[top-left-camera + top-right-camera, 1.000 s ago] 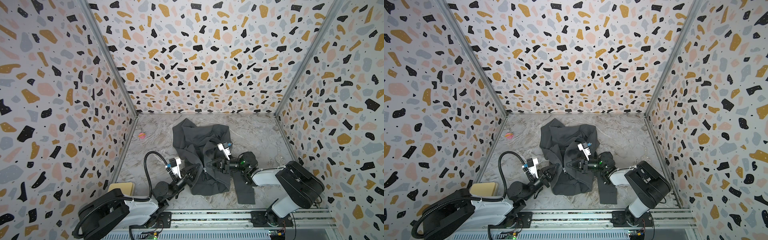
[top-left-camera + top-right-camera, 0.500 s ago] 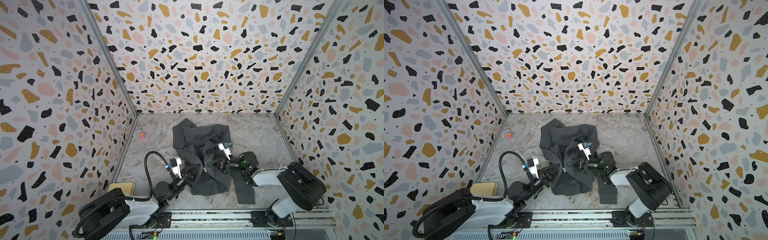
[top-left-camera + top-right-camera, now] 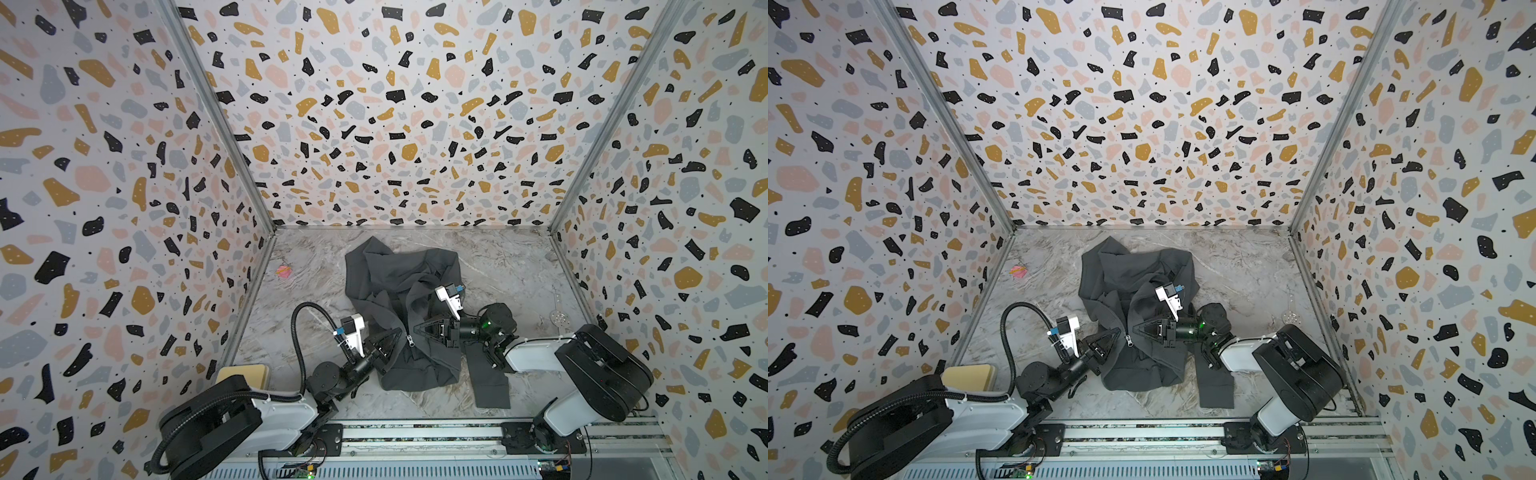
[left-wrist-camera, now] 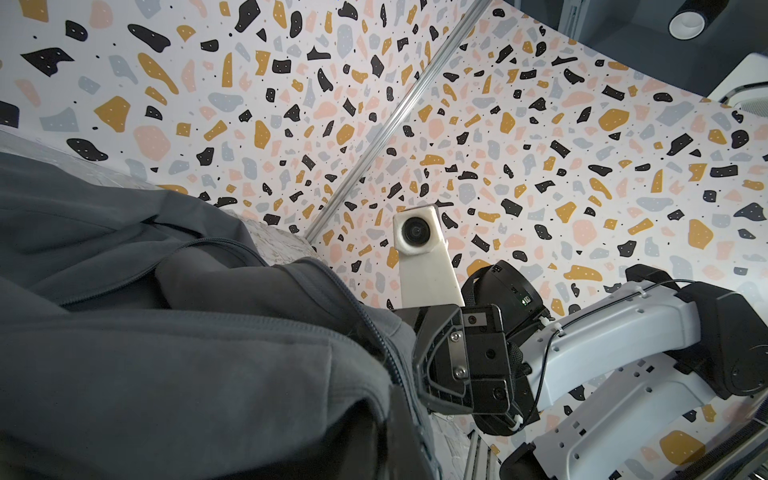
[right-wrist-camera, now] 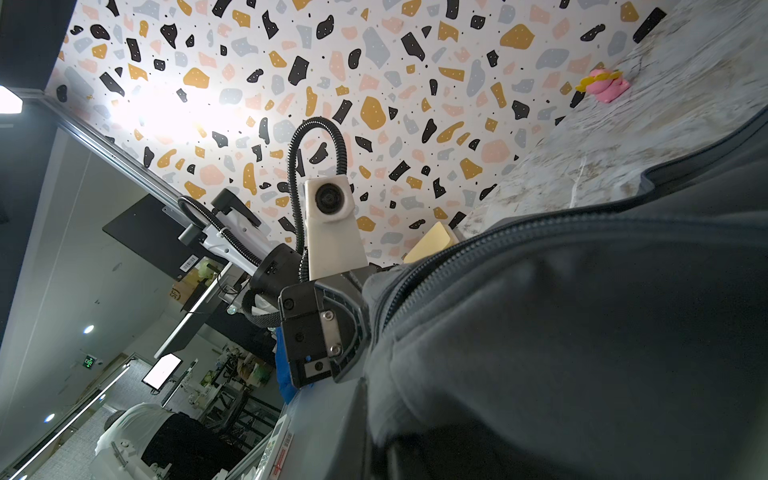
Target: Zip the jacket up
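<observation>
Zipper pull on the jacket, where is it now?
In both top views the zipper pull sits low on the jacket, between the left claw and the right claw.

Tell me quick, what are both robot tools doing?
Left tool: closed, pinching the jacket by its zipper.
Right tool: closed, pinching the jacket too.

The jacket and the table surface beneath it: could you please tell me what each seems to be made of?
The jacket: soft matte knit, probably fleece or sweatshirt cotton; it crumples into rounded folds without shine. The table surface: marble-look, grey-veined, smooth; whether stone or printed laminate cannot be told.
</observation>
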Controlling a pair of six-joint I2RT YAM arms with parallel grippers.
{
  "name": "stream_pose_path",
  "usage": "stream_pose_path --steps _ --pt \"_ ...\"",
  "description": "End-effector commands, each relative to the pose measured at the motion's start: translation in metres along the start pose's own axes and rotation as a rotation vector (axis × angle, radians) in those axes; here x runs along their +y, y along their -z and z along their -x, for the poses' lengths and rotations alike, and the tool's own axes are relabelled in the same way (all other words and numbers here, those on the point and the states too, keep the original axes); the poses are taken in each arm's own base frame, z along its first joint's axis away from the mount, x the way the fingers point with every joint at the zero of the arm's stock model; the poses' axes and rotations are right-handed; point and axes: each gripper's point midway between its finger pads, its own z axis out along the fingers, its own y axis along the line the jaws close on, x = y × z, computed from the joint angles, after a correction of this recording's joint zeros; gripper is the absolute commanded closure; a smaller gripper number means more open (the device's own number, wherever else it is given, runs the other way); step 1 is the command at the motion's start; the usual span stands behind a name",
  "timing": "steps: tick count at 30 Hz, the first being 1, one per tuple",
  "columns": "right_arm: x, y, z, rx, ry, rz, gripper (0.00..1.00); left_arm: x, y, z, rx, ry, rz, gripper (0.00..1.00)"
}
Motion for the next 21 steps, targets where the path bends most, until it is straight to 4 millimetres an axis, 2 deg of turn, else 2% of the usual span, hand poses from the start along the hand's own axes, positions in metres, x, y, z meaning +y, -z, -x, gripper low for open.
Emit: stream_pose_path --steps 1,21 --pt "0.0229 -0.0029 0.0117 -0.015 0.098 0.058 1.00 -0.0074 0.0007 0.0132 -0.056 -0.020 -0.029 1.00" --pt "0.0206 -0.0035 0.0117 -0.012 0.097 0.048 1.00 -0.0055 0.0001 0.0147 -0.064 -0.020 -0.017 1.00"
